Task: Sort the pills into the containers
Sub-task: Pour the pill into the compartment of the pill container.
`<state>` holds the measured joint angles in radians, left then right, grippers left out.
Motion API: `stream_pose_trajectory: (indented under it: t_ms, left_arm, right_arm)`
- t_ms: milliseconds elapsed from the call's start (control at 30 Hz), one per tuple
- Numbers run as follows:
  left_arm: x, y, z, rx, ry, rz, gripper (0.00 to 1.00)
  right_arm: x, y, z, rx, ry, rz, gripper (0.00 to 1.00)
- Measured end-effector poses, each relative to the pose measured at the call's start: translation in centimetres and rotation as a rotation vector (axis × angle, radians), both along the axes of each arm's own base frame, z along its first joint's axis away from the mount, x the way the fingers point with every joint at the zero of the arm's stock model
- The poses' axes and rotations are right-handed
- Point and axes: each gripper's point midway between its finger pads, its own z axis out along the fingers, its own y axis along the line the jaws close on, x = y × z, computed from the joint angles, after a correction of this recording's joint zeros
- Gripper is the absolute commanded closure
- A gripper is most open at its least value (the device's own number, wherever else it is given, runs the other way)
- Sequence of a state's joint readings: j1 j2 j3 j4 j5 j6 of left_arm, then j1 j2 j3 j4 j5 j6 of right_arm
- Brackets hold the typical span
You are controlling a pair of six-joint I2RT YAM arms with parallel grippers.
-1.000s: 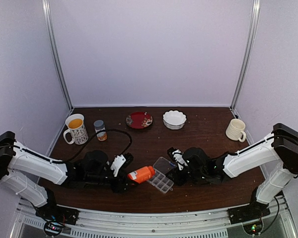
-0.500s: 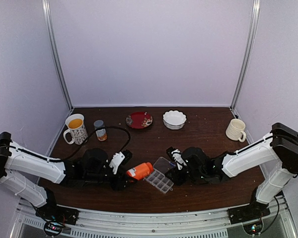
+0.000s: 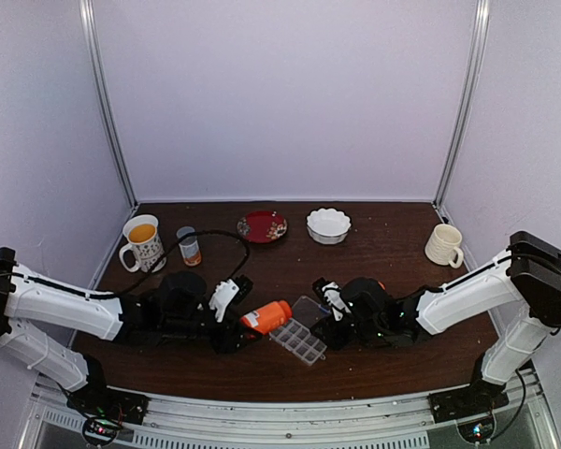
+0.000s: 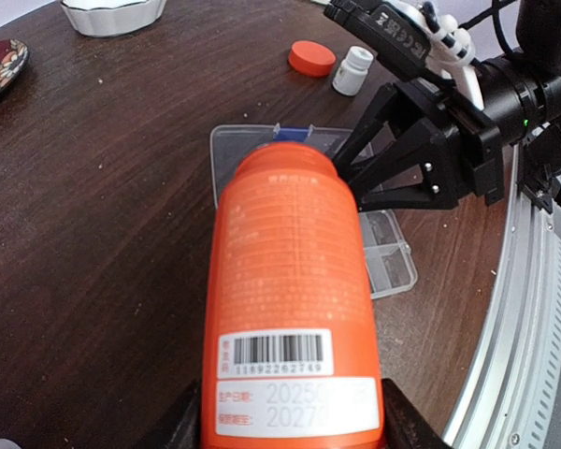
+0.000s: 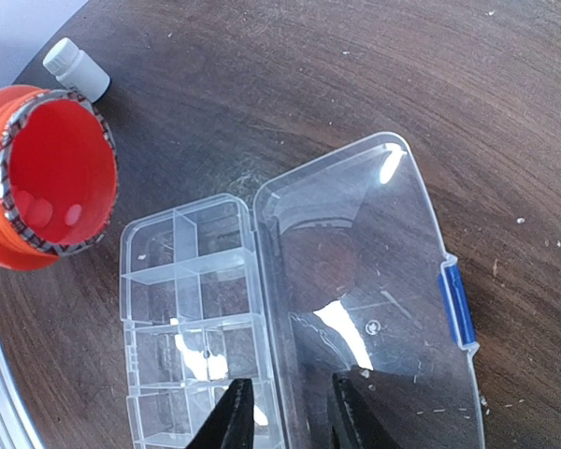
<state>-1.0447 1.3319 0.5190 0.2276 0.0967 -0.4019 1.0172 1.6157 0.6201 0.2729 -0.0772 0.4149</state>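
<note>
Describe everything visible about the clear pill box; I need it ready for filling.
The pill box is flat, clear plastic, lying on the wooden table with its hinged lid swung open beside the tray. The tray is split into two rows of cells, seemingly empty. A blue latch sits on the lid's outer edge. The right gripper straddles the hinge, jaws apart; contact is unclear. The orange bottle hangs open-mouthed beside it.

Table point(image 3: 393, 234) front-centre: pill box point(image 3: 304, 344), lid point(image 5: 365, 309) laid flat behind cells point(image 5: 192, 309). Just L of it: bottle point(image 3: 266, 318) tipped sideways in left claw point(image 3: 241, 329), mouth toward box. Right claw point(image 5: 290, 412) at box's R end, straddling hinge. Back row L to R: left mug point(image 3: 142, 241), small bottle point(image 3: 188, 246), plate point(image 3: 262, 226), bowl point(image 3: 328, 225); right mug point(image 3: 443, 245) far R.
</note>
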Motion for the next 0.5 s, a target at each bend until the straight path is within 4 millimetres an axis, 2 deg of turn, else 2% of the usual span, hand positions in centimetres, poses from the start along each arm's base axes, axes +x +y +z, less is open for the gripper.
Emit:
stream_pose_trajectory:
  t_ms: [133, 367, 500]
  left_arm:
    - [0.2, 0.0, -0.5, 0.029, 0.010, 0.009, 1.00]
    - [0.3, -0.2, -3.0, 0.115, 0.060, 0.010, 1.00]
    - [0.3, -0.3, -3.0, 0.128, 0.071, 0.012, 1.00]
  right_arm:
    - [0.0, 0.0, 0.0, 0.000, 0.000, 0.000, 0.71]
    - [0.0, 0.0, 0.0, 0.000, 0.000, 0.000, 0.71]
    - [0.0, 0.0, 0.0, 0.000, 0.000, 0.000, 0.71]
